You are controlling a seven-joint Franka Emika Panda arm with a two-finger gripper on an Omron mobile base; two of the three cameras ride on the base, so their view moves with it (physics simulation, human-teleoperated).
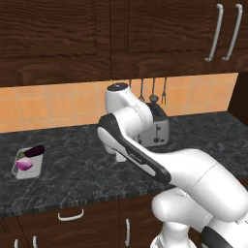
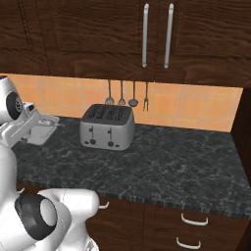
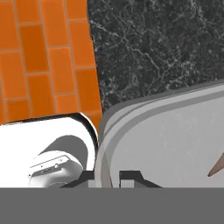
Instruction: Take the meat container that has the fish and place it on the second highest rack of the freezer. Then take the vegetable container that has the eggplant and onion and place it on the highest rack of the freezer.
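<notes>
The meat container [image 3: 175, 131] is a grey tray with a rounded rim, and a brownish tip of the fish [image 3: 217, 166] shows at its right edge. My gripper [image 3: 107, 177] is shut on the container's rim, one fingertip on each side. From the right base view the gripper [image 2: 38, 123] holds the same container [image 2: 47, 133] by the backsplash at the counter's far left. The vegetable container [image 1: 28, 163], with a dark eggplant [image 1: 34, 151] and a purple onion [image 1: 23, 163], lies on the counter to the left, apart from the arm.
A silver toaster [image 2: 108, 127] stands on the dark stone counter [image 2: 171, 162] right of the gripper. Utensils [image 2: 127, 95] hang on the orange tiled backsplash. Dark wall cabinets [image 2: 157, 34] hang overhead, and drawers sit under the counter's front edge.
</notes>
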